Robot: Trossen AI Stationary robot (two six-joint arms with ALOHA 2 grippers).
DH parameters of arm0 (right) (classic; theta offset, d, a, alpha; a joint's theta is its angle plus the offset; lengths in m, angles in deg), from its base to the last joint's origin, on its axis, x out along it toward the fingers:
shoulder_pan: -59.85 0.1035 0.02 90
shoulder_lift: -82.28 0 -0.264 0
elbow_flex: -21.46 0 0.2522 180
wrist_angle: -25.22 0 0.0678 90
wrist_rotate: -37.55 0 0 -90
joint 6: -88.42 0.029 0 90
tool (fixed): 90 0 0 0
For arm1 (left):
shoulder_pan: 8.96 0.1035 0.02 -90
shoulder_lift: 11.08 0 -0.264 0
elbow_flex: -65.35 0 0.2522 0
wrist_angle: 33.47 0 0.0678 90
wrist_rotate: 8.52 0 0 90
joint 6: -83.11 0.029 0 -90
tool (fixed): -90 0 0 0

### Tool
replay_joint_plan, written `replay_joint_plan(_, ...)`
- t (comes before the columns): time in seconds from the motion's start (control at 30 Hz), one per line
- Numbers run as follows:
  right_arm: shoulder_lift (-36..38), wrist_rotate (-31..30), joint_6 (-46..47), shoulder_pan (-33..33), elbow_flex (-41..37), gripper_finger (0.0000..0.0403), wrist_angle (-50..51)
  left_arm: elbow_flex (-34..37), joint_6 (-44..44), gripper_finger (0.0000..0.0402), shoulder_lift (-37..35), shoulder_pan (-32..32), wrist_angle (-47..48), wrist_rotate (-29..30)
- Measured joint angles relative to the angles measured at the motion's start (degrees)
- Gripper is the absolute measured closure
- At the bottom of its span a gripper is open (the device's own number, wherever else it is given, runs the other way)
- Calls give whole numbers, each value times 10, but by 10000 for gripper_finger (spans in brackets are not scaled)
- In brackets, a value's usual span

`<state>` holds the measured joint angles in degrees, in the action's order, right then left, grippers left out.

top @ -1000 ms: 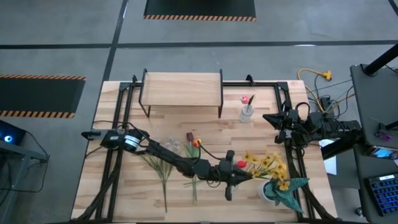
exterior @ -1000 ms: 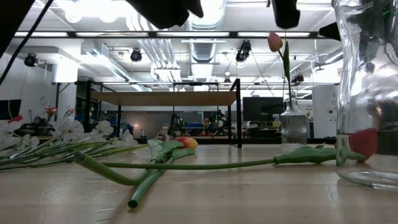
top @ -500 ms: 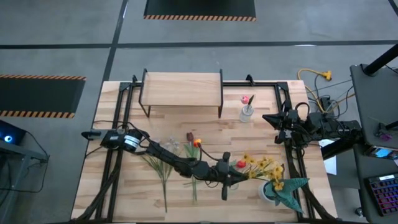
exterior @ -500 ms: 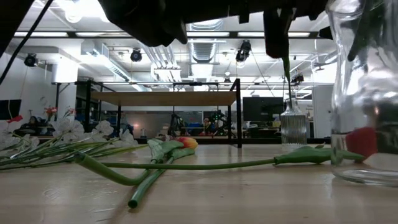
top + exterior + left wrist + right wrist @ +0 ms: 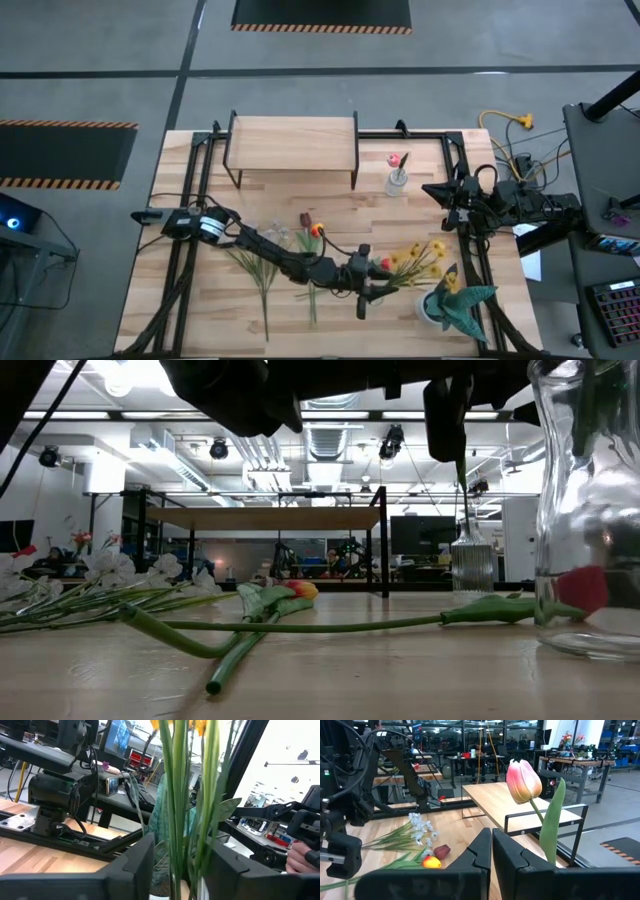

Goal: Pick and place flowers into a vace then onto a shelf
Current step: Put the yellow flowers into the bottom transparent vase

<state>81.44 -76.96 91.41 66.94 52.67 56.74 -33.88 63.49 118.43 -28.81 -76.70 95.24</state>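
Tabletop (image 5: 200, 300): left claw (image 5: 175, 870) straddling yellow sprig (image 5: 187, 795)

Yellow sprig (image 5: 418, 261) between open hand (image 5: 362, 290)

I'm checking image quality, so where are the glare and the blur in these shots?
Low view: ceiling lights glare behind the silhouetted arms, and the near glass vase is blurred. Left wrist view: the window washes out white behind the yellow flower stems, with soft left gripper fingers. Right wrist view: the pink tulip is sharp.

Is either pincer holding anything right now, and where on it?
Left pincer brackets the yellow sprig at its stems, fingers apart with a gap, so no firm hold. Right pincer is shut and empty.
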Motion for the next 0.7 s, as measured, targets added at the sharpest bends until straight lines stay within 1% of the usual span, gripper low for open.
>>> replay_joint_plan(0.13, 0, 0, 0, 0, 0, 394, 0, 0, -3, 233, -6, 0, 0, -1)
replay_joint_plan(0.27, 0, 0, 0, 0, 0, 394, 0, 0, -21, 215, -24, 0, 0, -5)
replay_joint_plan(0.53, 0, 0, 0, 0, 0, 394, 1, 6, -22, 209, -71, 0, 21, -15)
replay_joint_plan(0.7, 0, 0, 0, 0, 0, 394, 1, 24, -22, 209, -112, 0, 41, -16)
